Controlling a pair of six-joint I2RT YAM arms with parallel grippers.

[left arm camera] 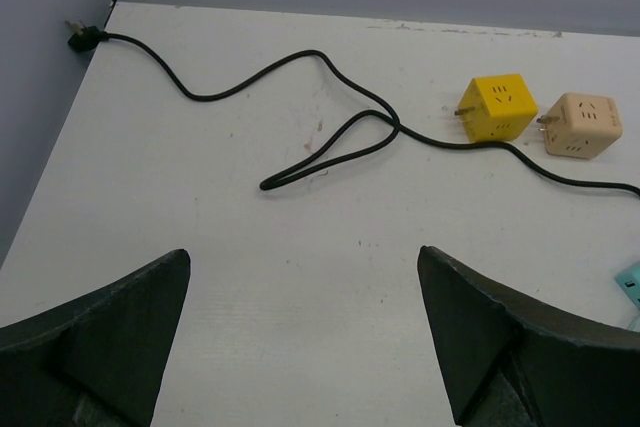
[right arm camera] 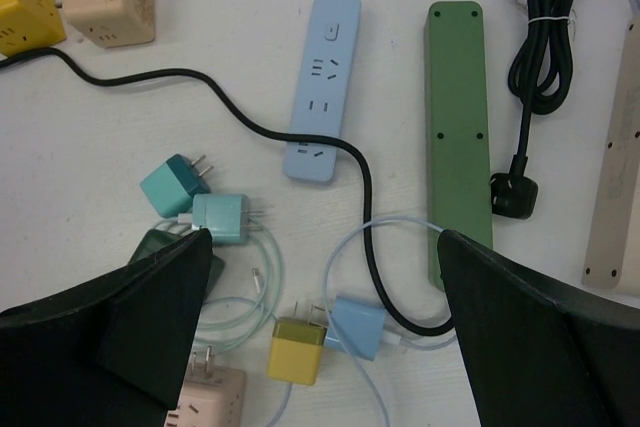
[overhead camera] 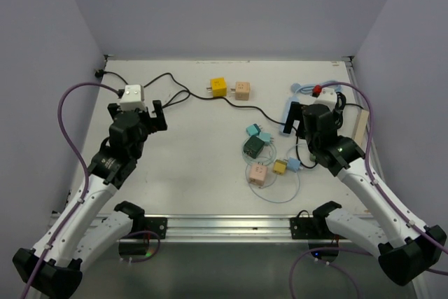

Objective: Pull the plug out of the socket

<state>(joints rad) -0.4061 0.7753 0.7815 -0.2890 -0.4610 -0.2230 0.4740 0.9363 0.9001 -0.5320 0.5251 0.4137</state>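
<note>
While the left gripper (left arm camera: 305, 337) and right gripper (right arm camera: 325, 337) are held spread, the socket (right arm camera: 458, 137), a long smooth green bar with rounded corners, is laid flat near the right edge of the bench (right arm camera: 110, 157).

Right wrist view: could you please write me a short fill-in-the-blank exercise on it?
In this view the green power strip lies ____ of the light blue strip. The black cable crosses over the ____ strip's outlet face. The cube left of the beige cube is ____. The right hand is ____.
Missing words: right; light blue; yellow; open.
</note>
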